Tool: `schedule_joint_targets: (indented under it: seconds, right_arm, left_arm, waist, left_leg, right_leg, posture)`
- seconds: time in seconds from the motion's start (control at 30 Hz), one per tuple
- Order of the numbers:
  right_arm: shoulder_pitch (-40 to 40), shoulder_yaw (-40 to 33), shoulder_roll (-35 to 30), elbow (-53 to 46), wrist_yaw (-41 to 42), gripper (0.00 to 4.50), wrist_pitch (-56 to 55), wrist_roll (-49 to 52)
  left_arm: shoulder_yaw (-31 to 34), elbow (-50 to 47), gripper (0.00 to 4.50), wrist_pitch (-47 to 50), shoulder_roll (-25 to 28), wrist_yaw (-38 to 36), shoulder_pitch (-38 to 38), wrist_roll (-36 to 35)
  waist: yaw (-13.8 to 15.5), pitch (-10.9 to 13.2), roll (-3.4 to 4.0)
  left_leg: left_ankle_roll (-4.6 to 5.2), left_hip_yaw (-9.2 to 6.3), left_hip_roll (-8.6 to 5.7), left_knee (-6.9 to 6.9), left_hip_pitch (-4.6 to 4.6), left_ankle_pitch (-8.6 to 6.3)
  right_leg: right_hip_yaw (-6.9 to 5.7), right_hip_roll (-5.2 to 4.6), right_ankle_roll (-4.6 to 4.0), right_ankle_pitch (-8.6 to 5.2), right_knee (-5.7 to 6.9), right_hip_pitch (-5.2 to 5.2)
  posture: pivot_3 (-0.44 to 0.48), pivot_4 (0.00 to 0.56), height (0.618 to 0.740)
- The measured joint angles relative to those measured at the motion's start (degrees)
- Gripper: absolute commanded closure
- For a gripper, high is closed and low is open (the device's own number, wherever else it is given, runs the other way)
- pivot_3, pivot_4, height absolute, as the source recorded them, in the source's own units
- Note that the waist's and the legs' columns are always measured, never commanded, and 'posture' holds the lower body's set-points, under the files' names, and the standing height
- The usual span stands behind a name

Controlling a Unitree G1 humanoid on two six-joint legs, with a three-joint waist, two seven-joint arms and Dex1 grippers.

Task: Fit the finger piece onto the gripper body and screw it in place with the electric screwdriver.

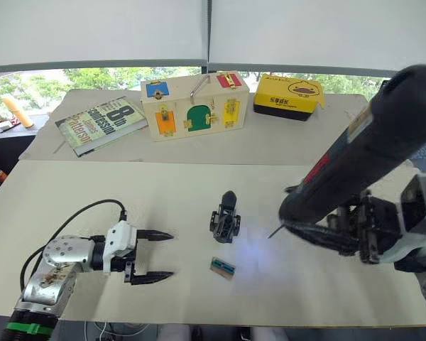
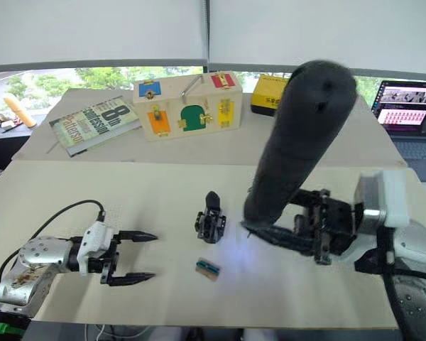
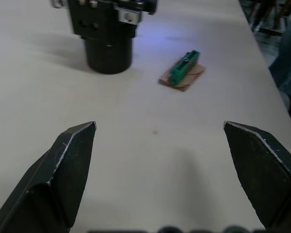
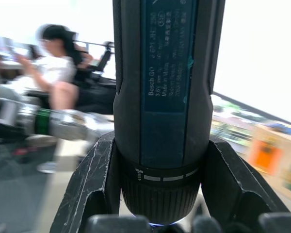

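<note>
Tabletop [image 1: 71, 206]: pale, items as we log them.

Gripper body [image 1: 226, 222]: black block on a round base, standing near the middle of the tabletop, its black pointed finger piece [image 1: 229, 198] directed at the far edge.

Green-topped block [image 1: 223, 266]: small, lying flat just nearside of the gripper body, apart from it.

Electric screwdriver [image 1: 369, 153]: we find it clamped between the fingers of the right gripper [image 1: 326, 229], raised off the tabletop toward the right edge, bit [image 1: 275, 231] tilted down toward the gripper body without touching it; a bluish glow marks the surface between them.

Left gripper [image 1: 150, 256]: low over the near-left part of the tabletop, fingers spread wide with nothing between them, aimed at the gripper body.

Far edge: book [image 1: 99, 123], wooden latch box [image 1: 193, 105], yellow box [image 1: 287, 96].
</note>
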Motion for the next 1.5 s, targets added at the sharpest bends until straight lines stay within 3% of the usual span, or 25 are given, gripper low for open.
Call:
schedule_joint_targets:
  seconds: [0.33,0.6,1.5]
  right_arm:
    - [-4.2,17.3,6.9,2.5,2.7,2.6,-2.9,-11.2]
    - [-7.2,24.3,9.2,8.9,7.4,2.6,-6.9,-20.0]
    - [-8.9,29.1,14.3,15.3,10.4,2.6,-9.3,-24.9]
  left_arm:
    - [-10.0,2.7,0.05,-2.4,-6.9,0.6,-6.6,5.9]
    - [-12.8,6.7,0.05,-6.3,-9.9,2.2,-8.7,9.5]
    - [-15.5,6.9,0.05,-8.5,-12.4,4.8,-8.7,11.4]
  waist:
    - [0.0,0.0,-0.03]
    - [0.3,0.0,-0.04]
    - [0.4,0.0,-0.01]
  left_leg:
    - [0.01,-0.01,-0.04,0.11,0.01,0.01]
    - [0.02,-0.04,-0.07,0.17,0.04,0.01]
    - [0.08,-0.22,-0.04,0.19,0.59,-0.01]
  right_leg:
    - [0.01,0.09,-0.01,0.01,0.03,0.06]
    - [-0.06,0.07,-0.01,0.01,0.04,0.14]
    - [-0.16,-0.1,0.02,0.02,-0.03,0.85]
  posture:
    - [0.0,0.15,0.74]
    - [0.0,0.15,0.74]
    - [0.0,0.15,0.74]
